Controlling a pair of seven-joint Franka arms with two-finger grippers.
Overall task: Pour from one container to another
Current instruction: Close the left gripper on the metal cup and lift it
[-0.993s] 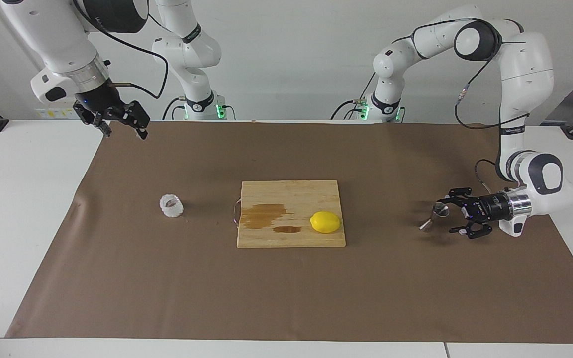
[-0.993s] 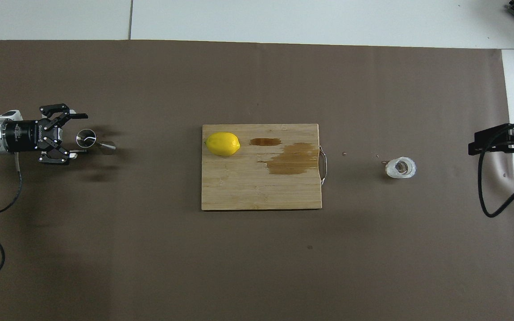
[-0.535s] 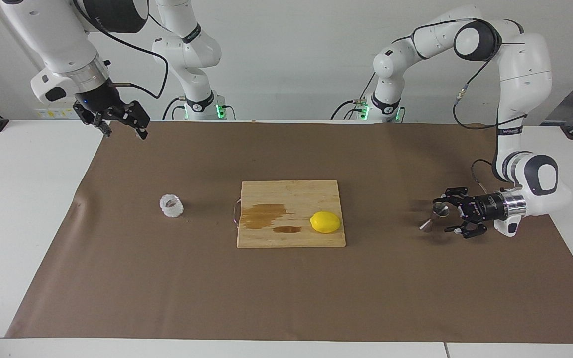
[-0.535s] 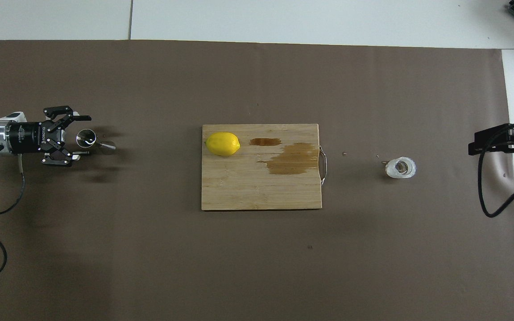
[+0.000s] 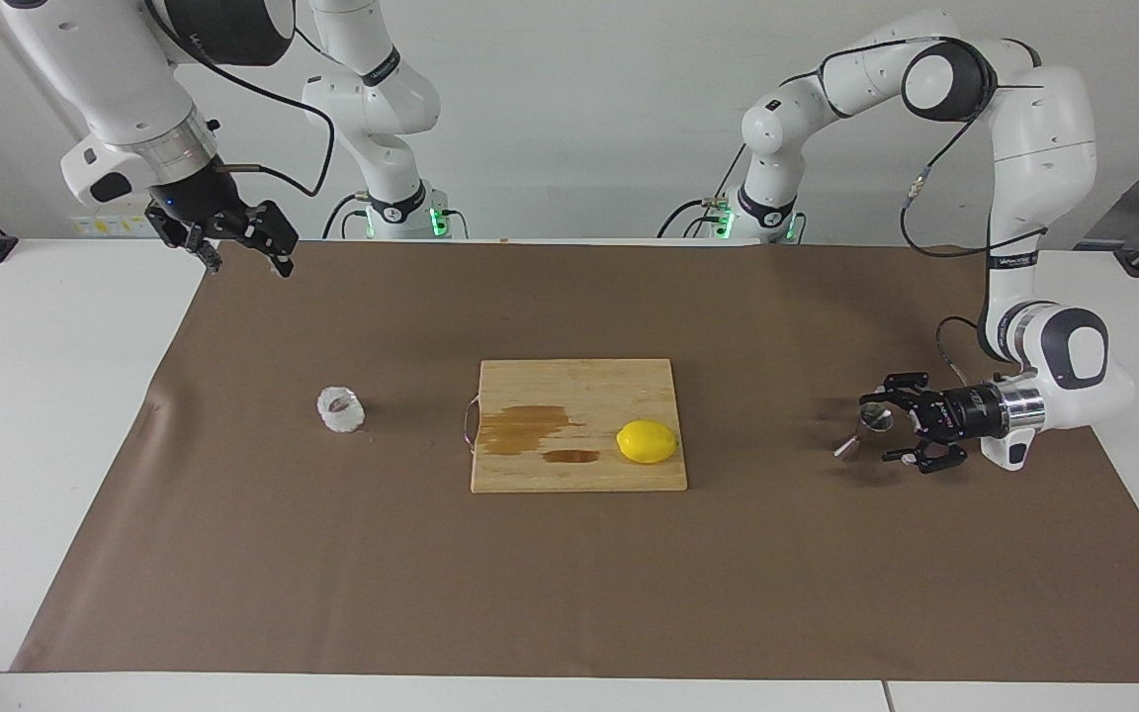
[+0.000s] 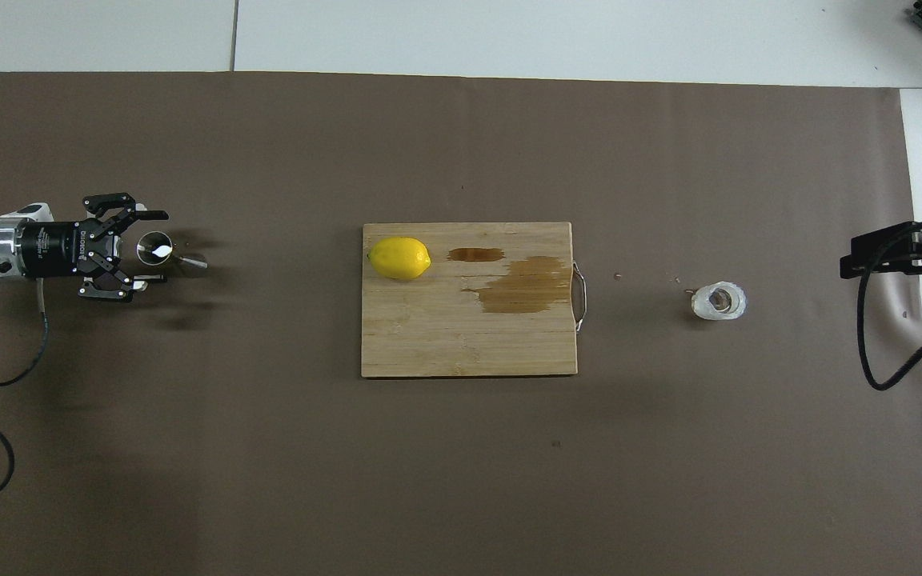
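Note:
The steel jigger (image 5: 869,422) (image 6: 158,250) stands on the brown paper at the left arm's end of the table. My left gripper (image 5: 877,429) (image 6: 158,247) lies level and low at the jigger, open, one finger on either side of it; I cannot tell whether they touch it. The bumpy clear glass cup (image 5: 340,409) (image 6: 718,302) stands toward the right arm's end, with something brownish inside. My right gripper (image 5: 249,265) (image 6: 857,262) waits open, high over the paper's edge, well away from the cup.
A wooden cutting board (image 5: 530,381) (image 6: 429,336) with a metal handle lies mid-table, between cup and jigger. A lemon (image 5: 647,441) (image 6: 399,258) and wet brown stains (image 6: 521,286) are on it. Brown paper (image 5: 569,583) covers the table.
My left gripper has slid a little toward the jigger, so its fingers now reach further along both sides of it. The right arm, cup and lemon have stayed put.

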